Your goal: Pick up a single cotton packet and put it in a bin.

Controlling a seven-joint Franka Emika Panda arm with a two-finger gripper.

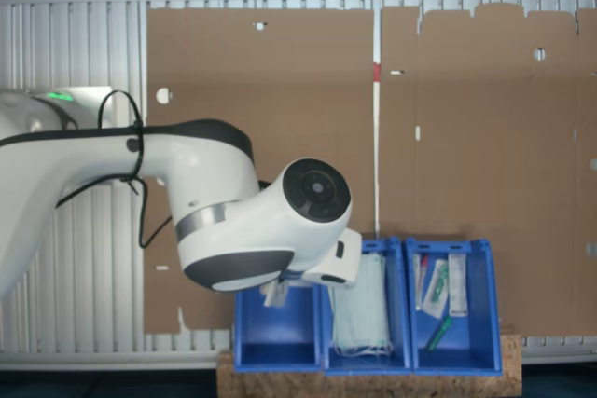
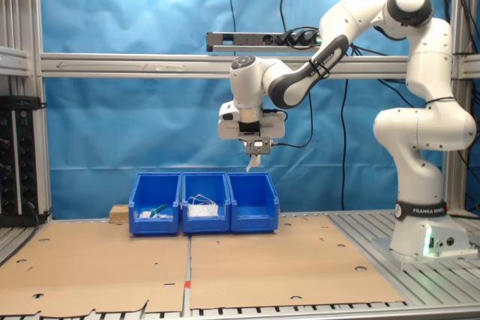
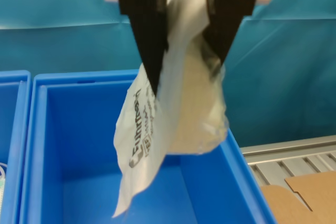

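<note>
My gripper [image 2: 255, 149] hangs above the empty blue bin [image 2: 253, 211] at the end of the row, at the second exterior view's right. It is shut on a cotton packet [image 2: 253, 161], which dangles from the fingers well above the bin's rim. In the wrist view the two black fingers [image 3: 147, 40] pinch the whitish translucent cotton packet [image 3: 173, 119] near its top, and the bin [image 3: 79, 182] lies open underneath. In the first exterior view the arm covers most of the hand, and a bit of the packet [image 1: 274, 295] peeks out over the empty bin [image 1: 275, 342].
Joined to this bin are a middle bin with pale green masks [image 1: 359, 316] and a far bin with slim wrapped items and a green stick [image 1: 446, 300]. The bins sit at the edge of a cardboard-covered table [image 2: 262, 260]. The robot base [image 2: 427, 237] stands at the second exterior view's right.
</note>
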